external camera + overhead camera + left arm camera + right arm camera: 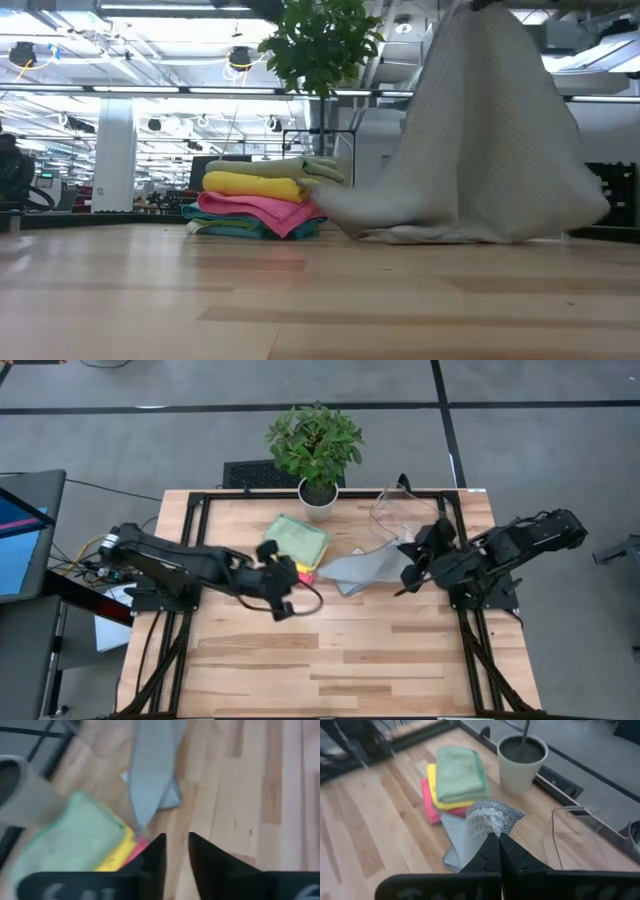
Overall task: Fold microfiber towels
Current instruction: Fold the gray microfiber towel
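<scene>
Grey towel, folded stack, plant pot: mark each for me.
grey towel (465, 832), right wrist view, hanging middle.
folded stack (296, 540), high view, green top cloth.
plant pot (522, 762), right wrist view, outer wall.

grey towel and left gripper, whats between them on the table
In the high view, the stack of folded towels sits partly between them; below it only bare table separates the left gripper from the grey towel that the right gripper holds.
</scene>
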You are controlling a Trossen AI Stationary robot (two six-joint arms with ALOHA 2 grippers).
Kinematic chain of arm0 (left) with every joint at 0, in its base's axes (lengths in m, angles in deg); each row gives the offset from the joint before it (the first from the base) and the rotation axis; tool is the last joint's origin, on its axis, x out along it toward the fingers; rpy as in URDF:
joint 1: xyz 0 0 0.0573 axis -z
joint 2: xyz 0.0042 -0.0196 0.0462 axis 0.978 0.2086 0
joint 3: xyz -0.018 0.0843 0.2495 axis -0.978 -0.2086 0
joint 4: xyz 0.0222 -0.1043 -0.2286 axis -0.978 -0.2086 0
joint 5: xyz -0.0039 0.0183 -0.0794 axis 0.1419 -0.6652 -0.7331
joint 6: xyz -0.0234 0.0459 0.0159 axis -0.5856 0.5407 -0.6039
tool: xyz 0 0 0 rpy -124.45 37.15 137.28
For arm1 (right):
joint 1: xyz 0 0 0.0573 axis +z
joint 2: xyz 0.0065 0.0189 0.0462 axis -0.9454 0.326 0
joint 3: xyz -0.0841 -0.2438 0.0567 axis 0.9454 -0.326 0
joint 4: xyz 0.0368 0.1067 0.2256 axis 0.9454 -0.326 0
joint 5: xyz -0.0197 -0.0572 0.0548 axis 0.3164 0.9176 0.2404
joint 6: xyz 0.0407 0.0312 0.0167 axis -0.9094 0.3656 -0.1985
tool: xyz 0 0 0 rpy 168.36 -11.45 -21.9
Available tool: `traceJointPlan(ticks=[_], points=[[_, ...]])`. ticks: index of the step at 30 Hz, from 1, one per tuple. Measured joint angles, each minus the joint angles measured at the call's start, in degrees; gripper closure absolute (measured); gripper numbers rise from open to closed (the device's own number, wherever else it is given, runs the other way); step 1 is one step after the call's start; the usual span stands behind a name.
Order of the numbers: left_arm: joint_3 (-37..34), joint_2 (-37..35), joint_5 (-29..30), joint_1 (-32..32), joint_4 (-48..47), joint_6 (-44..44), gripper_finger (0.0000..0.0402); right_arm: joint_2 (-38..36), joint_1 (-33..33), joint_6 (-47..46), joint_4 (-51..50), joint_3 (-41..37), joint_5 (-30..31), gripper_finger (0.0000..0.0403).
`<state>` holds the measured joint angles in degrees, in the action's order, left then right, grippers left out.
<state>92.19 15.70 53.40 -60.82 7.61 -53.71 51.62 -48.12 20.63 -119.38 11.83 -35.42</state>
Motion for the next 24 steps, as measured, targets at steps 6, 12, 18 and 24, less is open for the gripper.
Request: traceJointPlan(ticks=[6, 12, 18, 24], points=[[-3.0, 7.8, 0.7, -1.7, 6.7, 2.9, 0.0238, 4.5, 2.0, -1.6, -0.1, 0.0, -2.2, 0.0395], [-3.0, 18.4, -7.8, -3.3, 12.1, 4.5, 0.0173, 9.5, 7.2, -5.1, -0.6, 0.0, -2.4, 0.0395], [-3.1, 24.8, 0.2, -3.3, 10.7, 1.0, 0.0164, 11.6, 10.7, -8.7, -0.8, 0.0, -2.4, 0.0394], [-3.0, 24.6, -0.3, -4.5, 17.9, 12.0, 0.0164, 11.0, 13.5, -11.4, -2.2, 0.0, -2.4, 0.0394]])
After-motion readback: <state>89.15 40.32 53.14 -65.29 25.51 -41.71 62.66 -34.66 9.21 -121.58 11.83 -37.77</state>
